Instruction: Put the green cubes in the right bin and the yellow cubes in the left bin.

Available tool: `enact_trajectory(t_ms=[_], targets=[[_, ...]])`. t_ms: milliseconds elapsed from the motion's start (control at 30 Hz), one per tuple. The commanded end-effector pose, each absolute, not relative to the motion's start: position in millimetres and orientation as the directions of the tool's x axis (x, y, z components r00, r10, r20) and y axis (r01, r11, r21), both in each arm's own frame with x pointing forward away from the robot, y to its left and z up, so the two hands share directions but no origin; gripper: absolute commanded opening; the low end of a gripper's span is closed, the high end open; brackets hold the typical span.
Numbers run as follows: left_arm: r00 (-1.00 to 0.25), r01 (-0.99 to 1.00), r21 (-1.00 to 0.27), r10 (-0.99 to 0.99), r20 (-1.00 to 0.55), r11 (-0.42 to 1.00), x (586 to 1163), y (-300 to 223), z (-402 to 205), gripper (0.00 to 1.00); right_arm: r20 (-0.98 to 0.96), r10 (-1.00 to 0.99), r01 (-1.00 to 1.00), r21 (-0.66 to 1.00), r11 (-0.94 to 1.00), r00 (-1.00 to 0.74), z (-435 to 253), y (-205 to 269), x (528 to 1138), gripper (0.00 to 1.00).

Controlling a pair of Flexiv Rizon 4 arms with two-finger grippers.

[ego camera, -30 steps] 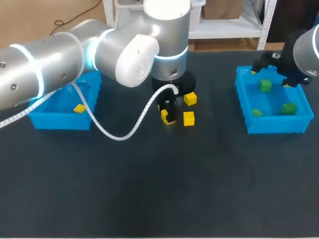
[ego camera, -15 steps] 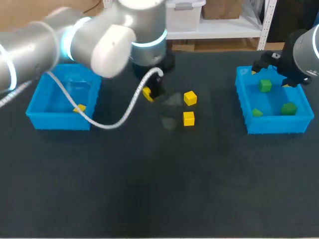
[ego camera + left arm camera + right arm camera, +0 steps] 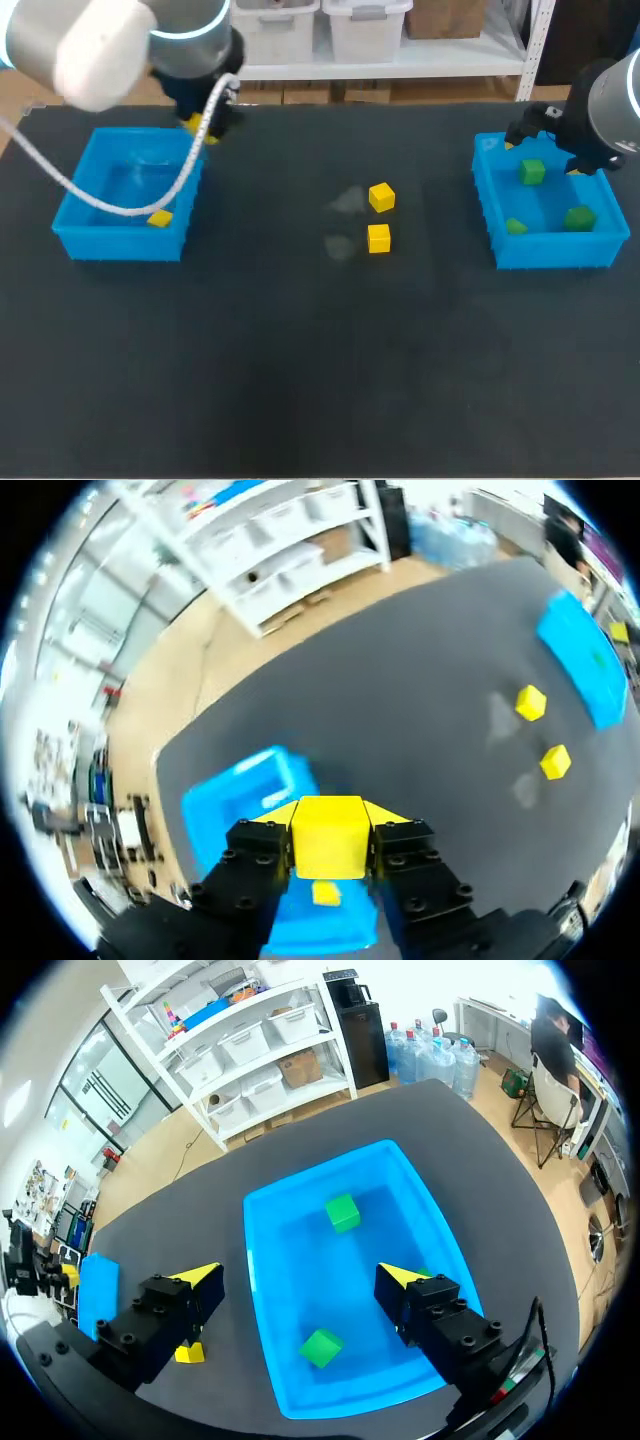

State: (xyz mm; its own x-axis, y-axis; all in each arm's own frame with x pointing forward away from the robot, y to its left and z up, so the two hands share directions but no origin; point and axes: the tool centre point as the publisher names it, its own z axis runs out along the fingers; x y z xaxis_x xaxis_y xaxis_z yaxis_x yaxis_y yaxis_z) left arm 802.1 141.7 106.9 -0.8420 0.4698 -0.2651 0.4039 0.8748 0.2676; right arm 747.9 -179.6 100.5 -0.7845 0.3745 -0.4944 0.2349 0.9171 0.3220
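My left gripper (image 3: 328, 832) is shut on a yellow cube (image 3: 328, 848) and hangs above the far right corner of the left bin (image 3: 120, 246). One yellow cube (image 3: 159, 218) lies inside that bin. Out on the mat sit two more yellow cubes (image 3: 381, 197) (image 3: 378, 238). My right gripper (image 3: 300, 1278) stands open and empty over the right bin (image 3: 390, 1222). The right bin (image 3: 550, 250) holds three green cubes (image 3: 532, 172) (image 3: 578, 217) (image 3: 515, 226). Two of them, one green cube (image 3: 343, 1212) and another (image 3: 321, 1347), show in the right wrist view.
A white cable (image 3: 120, 205) from my left arm droops across the left bin. The black mat (image 3: 320, 360) stretches wide toward the front. In the left wrist view the left bin (image 3: 245, 798) lies under the gripper and the right bin (image 3: 585, 660) is far off.
My left gripper closed on a yellow cube at the middle of the mat, lifted it and carried it left to the left bin's far corner. The right arm has not moved.
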Motion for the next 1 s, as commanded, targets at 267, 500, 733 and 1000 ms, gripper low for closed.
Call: enact_trajectory(t_ms=[267, 500, 733, 1000], targets=[[-0.872, 0.231, 0.297, 0.333, -0.360, 0.927, 749, 212, 81, 0.00, -0.501, 0.376, 0.235, 0.323, 0.917, -0.780, 99, -179, 747, 1.00], [-0.890, 0.173, 0.345, 0.297, -0.347, 0.922, 740, 223, 76, 1.00, -0.501, 0.376, 0.235, 0.323, 0.917, -0.780, 99, -179, 747, 1.00], [-0.840, 0.284, 0.201, 0.344, -0.419, 0.938, 742, 186, 103, 1.00, -0.501, 0.376, 0.235, 0.323, 0.917, -0.780, 99, -179, 747, 1.00], [-0.715, 0.557, 0.107, 0.541, -0.442, 0.823, 743, 99, 131, 1.00, -0.501, 0.376, 0.235, 0.323, 0.917, -0.780, 99, -179, 747, 1.00]])
